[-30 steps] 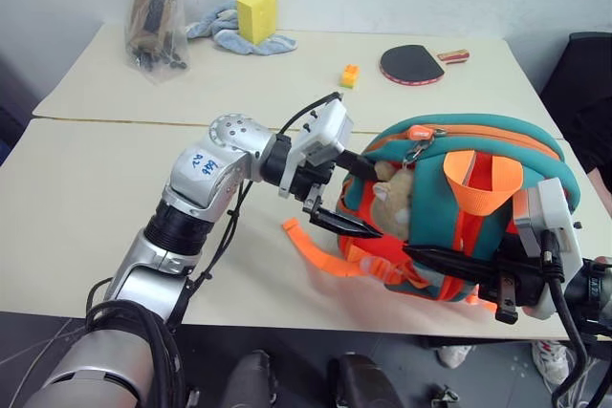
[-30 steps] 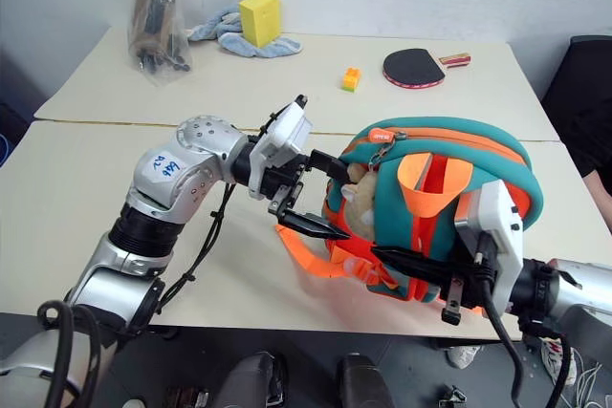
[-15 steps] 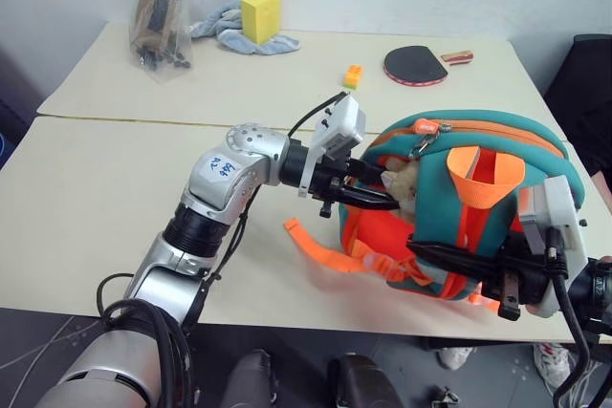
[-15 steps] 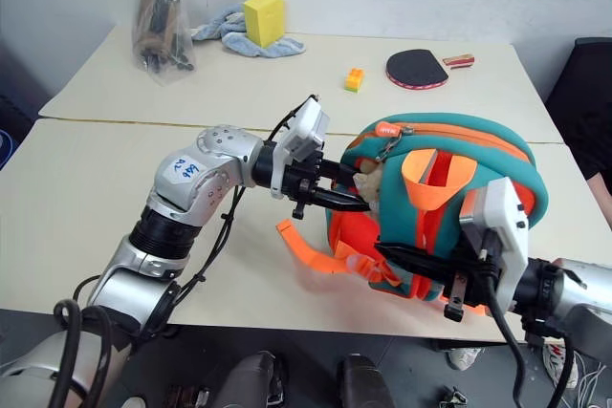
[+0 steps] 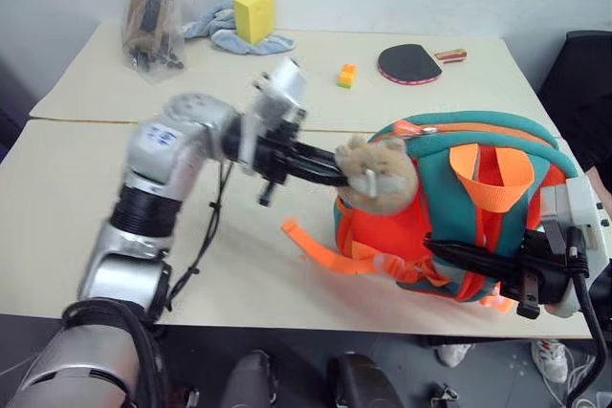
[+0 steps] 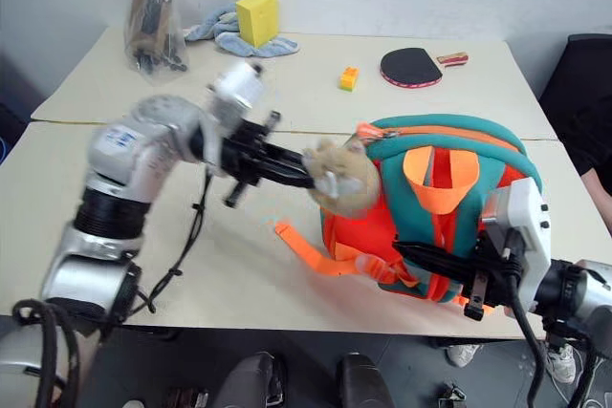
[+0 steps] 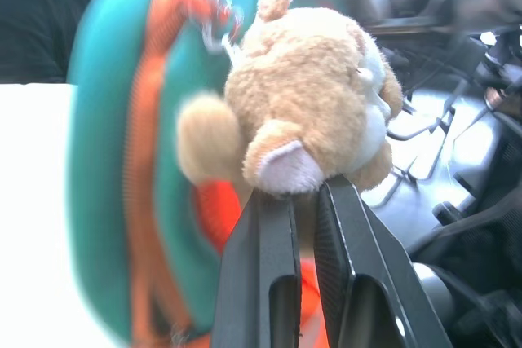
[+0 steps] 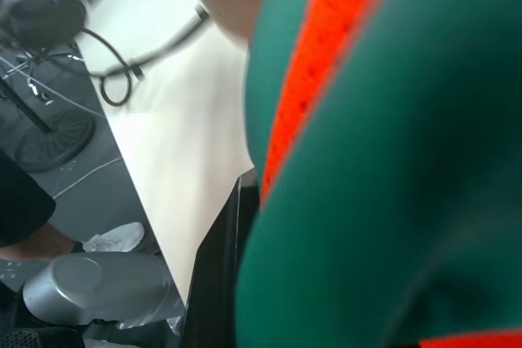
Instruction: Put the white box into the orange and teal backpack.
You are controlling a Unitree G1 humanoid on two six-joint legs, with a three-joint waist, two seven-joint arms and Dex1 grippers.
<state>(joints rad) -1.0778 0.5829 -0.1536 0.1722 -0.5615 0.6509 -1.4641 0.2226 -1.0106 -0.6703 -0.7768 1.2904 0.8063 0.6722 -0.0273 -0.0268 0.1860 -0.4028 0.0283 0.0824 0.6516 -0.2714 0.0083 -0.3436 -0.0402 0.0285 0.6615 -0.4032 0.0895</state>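
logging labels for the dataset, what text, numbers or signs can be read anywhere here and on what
Blue handwritten marks on a white sticker on the left arm: too blurred to read.
Nothing readable on the orange and teal backpack, the plush toy, the yellow sponge block or the paddle.

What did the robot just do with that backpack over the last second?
The left gripper had its jaws open at the mouth of the orange and teal backpack. It closed them on the tan plush toy and drew it out toward the robot's left, so the toy now hangs outside the opening. The right gripper kept its hold on the backpack's front, and the things on the far table stayed put.
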